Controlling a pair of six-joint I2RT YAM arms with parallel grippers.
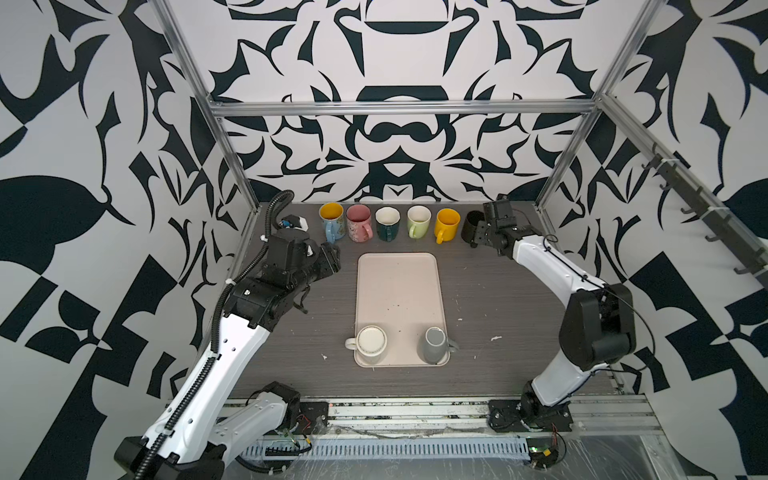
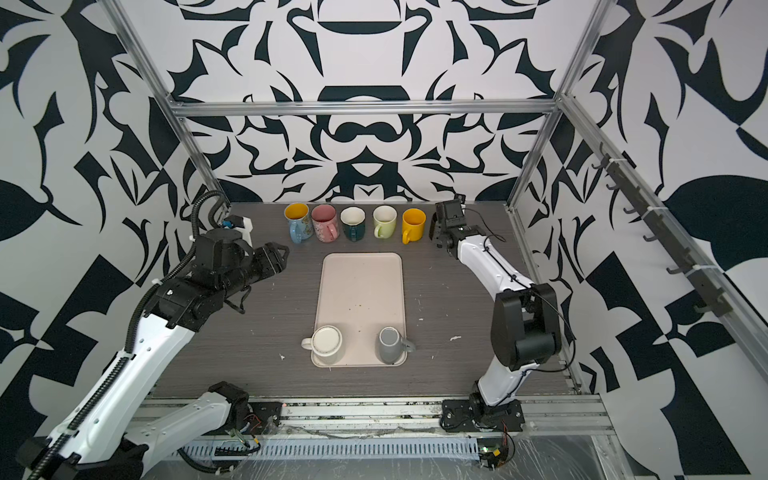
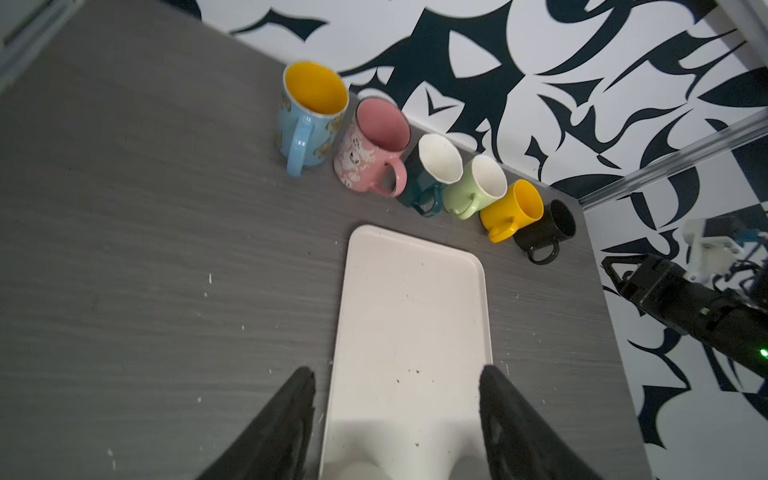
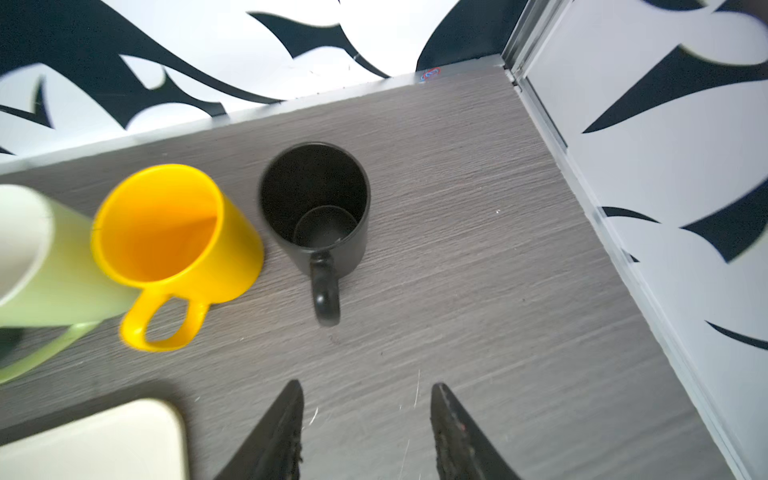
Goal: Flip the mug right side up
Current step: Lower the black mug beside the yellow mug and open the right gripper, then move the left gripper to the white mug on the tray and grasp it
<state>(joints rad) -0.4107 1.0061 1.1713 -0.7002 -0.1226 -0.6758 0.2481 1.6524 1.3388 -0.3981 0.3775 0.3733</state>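
Note:
A white mug and a grey mug stand bottom up on the near end of the beige tray. A black mug stands upright at the right end of the back row, handle toward my right gripper. That gripper is open and empty, a short way back from the handle. In a top view it covers part of the black mug. My left gripper is open and empty, hovering left of the tray's far end.
Along the back wall stand upright blue, pink, dark green, light green and yellow mugs. Metal frame posts stand at the table's back corners. Small white flecks lie on the grey table.

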